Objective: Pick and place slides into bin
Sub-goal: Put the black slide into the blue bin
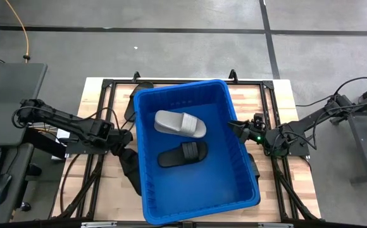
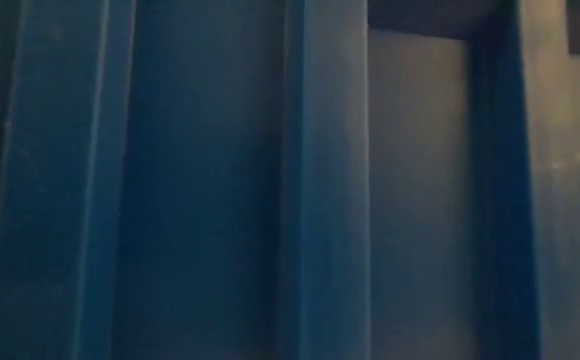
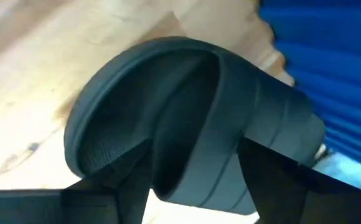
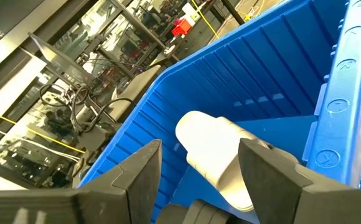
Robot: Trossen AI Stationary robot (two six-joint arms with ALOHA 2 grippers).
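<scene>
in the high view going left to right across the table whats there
left claw on a black slide → blue bin wall → black slide in the bin → right claw at the bin's right rim

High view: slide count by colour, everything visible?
Black slides: 4 (one inside the bin, one at the left end effector, one partly hidden behind the bin's back-left corner, one partly hidden beside the bin's right wall)
Grey slides: 1 (inside the bin)
Total: 5
</scene>
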